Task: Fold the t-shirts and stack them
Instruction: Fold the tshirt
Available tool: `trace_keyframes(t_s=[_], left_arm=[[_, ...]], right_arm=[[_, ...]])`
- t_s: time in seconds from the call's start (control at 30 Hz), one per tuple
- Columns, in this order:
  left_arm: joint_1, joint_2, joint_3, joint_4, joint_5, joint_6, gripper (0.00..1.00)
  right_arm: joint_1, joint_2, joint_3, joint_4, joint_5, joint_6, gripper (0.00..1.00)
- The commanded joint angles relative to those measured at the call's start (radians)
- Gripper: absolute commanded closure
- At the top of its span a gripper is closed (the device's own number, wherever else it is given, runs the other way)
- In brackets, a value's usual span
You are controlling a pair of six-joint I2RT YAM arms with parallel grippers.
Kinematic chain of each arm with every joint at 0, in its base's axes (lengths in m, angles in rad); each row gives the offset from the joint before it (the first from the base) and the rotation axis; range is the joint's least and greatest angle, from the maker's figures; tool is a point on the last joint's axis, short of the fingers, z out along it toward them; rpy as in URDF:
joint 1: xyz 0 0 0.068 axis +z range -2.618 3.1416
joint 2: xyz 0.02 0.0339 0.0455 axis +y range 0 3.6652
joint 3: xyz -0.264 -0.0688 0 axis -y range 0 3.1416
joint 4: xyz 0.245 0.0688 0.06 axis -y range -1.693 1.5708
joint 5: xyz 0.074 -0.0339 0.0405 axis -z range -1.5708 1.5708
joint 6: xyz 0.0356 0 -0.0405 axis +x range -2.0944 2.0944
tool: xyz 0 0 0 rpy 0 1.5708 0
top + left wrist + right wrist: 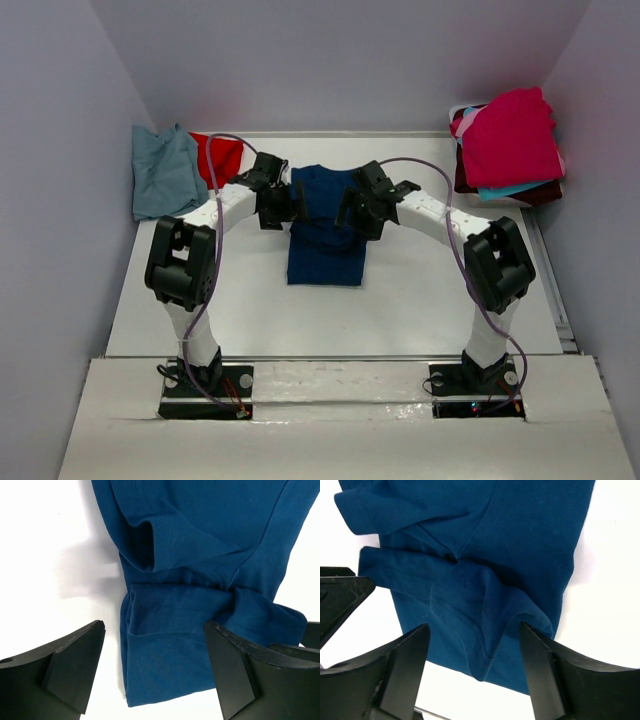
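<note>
The navy t-shirt (326,235) is seen partly folded at the middle of the table (430,300), sleeves turned inward. The left gripper (155,630) and right gripper (474,627) are held over its sides, jaws spread, nothing clasped. A blue-grey t-shirt (165,175) and a red t-shirt (220,155) are laid far left; a magenta t-shirt (510,135) tops a pile far right

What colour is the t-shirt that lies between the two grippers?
The t-shirt is navy blue, with no print visible; the left wrist view shows it best.

Left claw (155,625), right claw (474,626) (seemingly) agape.
</note>
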Motion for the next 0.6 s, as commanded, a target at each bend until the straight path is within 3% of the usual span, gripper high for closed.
trace_keyframes(t_s=[0.0,0.3,0.5,0.53,0.57], left_arm=[[0.004,-0.035,0.043,-0.023,-0.030,0.009,0.07],[0.004,-0.098,0.013,-0.116,-0.030,0.029,0.07],[0.004,-0.158,-0.036,-0.138,-0.007,0.027,0.07],[0.004,-0.164,-0.041,-0.141,-0.004,0.031,0.07],[-0.006,-0.167,-0.044,-0.154,-0.004,0.032,0.07]], right_arm=[[-0.014,0.002,0.051,0.002,0.015,-0.017,0.20],[-0.014,-0.058,0.048,-0.056,-0.033,-0.010,0.22],[-0.014,-0.156,-0.064,-0.061,-0.108,0.007,0.40],[-0.014,-0.165,-0.078,-0.065,-0.116,0.010,0.53],[-0.014,-0.182,-0.101,-0.065,-0.133,0.013,0.58]])
